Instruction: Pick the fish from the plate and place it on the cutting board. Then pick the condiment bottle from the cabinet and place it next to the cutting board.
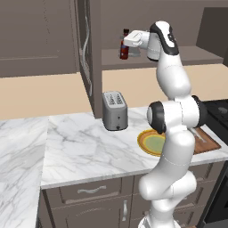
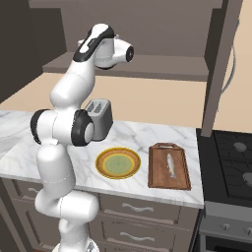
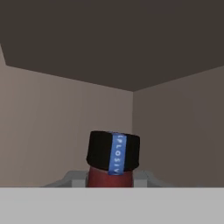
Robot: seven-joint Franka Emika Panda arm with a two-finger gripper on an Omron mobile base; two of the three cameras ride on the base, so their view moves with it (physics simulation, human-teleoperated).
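Hand view: dark red condiment bottle (image 3: 110, 173), black cap with blue strip, pinched between the jaws.

White marble table (image 1: 84, 147): a grey toaster (image 1: 115, 110) stands upright toward the back, near the wall. The round plate (image 2: 118, 163), yellow-orange rim with pale green centre, lies flat nearer the front edge. Just beside it, not touching, lies the cutting board (image 2: 170, 167), its handle loop toward the wall. The cabinet shelf (image 1: 187, 57) above carries the condiment bottle (image 1: 124, 50), upright, near the shelf's left end by the open door.
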